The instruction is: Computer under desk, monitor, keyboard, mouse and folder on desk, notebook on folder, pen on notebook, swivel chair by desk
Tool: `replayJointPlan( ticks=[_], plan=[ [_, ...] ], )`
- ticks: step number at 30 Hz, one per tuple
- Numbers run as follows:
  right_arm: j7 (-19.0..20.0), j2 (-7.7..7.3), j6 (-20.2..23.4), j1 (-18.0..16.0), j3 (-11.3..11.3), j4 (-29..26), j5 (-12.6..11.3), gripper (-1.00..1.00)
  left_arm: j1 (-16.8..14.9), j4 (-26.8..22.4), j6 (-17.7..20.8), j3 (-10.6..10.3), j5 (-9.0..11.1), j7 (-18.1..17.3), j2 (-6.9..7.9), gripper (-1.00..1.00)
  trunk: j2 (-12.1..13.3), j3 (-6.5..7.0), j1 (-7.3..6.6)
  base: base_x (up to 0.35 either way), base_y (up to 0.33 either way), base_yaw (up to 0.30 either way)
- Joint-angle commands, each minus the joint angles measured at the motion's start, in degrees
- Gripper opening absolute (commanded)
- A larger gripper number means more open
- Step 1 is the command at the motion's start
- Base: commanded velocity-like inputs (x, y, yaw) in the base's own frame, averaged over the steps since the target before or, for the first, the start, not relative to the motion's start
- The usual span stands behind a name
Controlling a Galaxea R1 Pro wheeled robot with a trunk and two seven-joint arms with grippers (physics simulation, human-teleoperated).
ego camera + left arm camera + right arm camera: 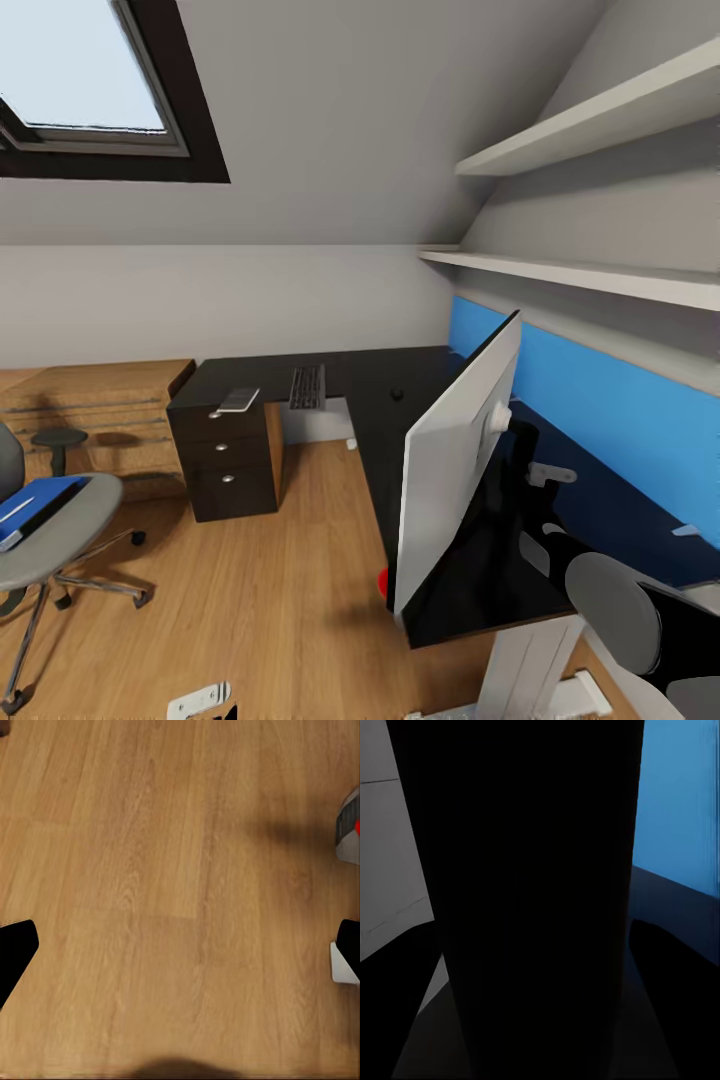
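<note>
An L-shaped glossy black-topped desk (370, 385) with black drawers and round silver knobs stands on a wood floor (280, 570) below a bright blue wall panel (610, 400), and a wide flat monitor with a pale grey back (460, 455) is held tilted in the right claw at the edge of its near arm. Farther back on the top lie a flat black keyboard (307, 387), a small black mouse (397, 394) and a pale flat notebook (238, 400). At the left, well apart from the desk, a grey padded swivel chair (55, 530) carries a thin bright blue folder (35, 505) on its seat.

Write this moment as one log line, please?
monitor: held tilted in right claw at desk edge | keyboard: on desk | folder: on swivel chair | left claw: open over floor
</note>
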Motion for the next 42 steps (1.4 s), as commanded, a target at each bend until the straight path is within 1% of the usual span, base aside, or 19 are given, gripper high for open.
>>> replayJointPlan(
  ticks=[1, 8, 25, 30, 34, 42],
  plan=[
    [-0.19, -0.01, -0.15, -0.06, 0.38, 0.07, 0.50, -1.00, 0.01, -0.15, 0.33, 0.04, 0.61, 0.22, -0.03, 1.00, -0.04, -0.05, -0.02, -0.204, -0.086, 0.000],
    [-0.19, 0.13, -0.14, -0.06, 0.32, 0.07, 0.50, -1.00, 0.01, -0.15, 0.33, 0.04, 0.56, 0.23, -0.03, 1.00, -0.04, -0.05, -0.02, -0.139, -0.043, 0.000],
    [-0.17, 0.33, -0.25, -0.08, 0.21, 0.24, 0.23, -1.00, 0.01, -0.15, 0.33, 0.04, 0.54, 0.23, -0.03, 1.00, -0.04, -0.05, -0.02, -0.008, -0.002, 0.000],
    [-0.25, 1.07, -0.14, -0.08, 0.18, 0.25, 0.01, -1.00, 0.01, -0.15, 0.35, 0.04, 0.54, 0.23, -0.03, 1.00, -0.04, -0.06, -0.02, 0.000, 0.000, 0.022],
    [-0.27, 1.37, -0.09, -0.08, 0.13, 0.25, -0.08, -1.00, 0.01, -0.15, 0.36, 0.04, 0.54, 0.23, -0.03, 1.00, -0.04, -0.11, -0.02, 0.000, 0.000, 0.161],
    [-0.28, 1.45, -0.08, -0.08, 0.12, 0.25, -0.11, -1.00, 0.01, -0.15, 0.39, 0.04, 0.54, 0.23, -0.03, 1.00, -0.04, -0.32, -0.02, 0.000, 0.000, 0.248]
  ],
)
